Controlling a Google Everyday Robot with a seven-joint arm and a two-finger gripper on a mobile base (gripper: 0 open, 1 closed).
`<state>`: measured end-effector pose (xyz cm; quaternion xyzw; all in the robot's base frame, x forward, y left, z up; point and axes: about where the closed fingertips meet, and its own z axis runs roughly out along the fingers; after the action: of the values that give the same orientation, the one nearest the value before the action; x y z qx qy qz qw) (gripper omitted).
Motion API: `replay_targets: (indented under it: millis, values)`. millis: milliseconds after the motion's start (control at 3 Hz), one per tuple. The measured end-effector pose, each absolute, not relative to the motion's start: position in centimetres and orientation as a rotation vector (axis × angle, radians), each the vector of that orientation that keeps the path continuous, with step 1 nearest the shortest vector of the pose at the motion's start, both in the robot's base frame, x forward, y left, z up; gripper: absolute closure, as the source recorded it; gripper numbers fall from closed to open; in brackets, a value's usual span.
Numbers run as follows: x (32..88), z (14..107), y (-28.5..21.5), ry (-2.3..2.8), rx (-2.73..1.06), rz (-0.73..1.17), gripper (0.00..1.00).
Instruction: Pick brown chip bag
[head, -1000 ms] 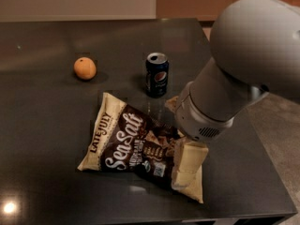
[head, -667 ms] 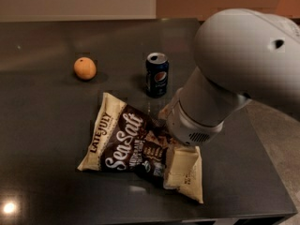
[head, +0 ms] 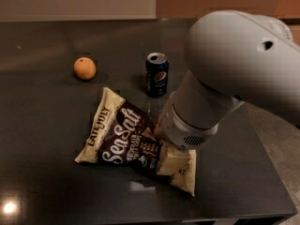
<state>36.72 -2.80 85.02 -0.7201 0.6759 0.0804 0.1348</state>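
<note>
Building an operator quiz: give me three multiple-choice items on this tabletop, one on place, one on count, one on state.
1. The Pepsi can stands: A. beyond the brown chip bag B. on it C. nearer than it.
2. Loose things on the table: A. two B. three C. four.
3. The bag: A. stands upright B. hangs lifted C. lies flat.
Answers: A, the can is farther back; B, orange, can, bag; C, it rests on the table, the gripper down at its right half under the arm.
</note>
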Motion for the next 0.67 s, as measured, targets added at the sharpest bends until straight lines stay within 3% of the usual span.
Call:
replay_targets:
  millis: [333, 667]
  values:
    - [36.2, 87.0, -2.2, 1.91, -2.123, 0.254, 0.85]
    - [36.0, 90.0, -1.7, 1.835, -2.181, 0.297, 1.0]
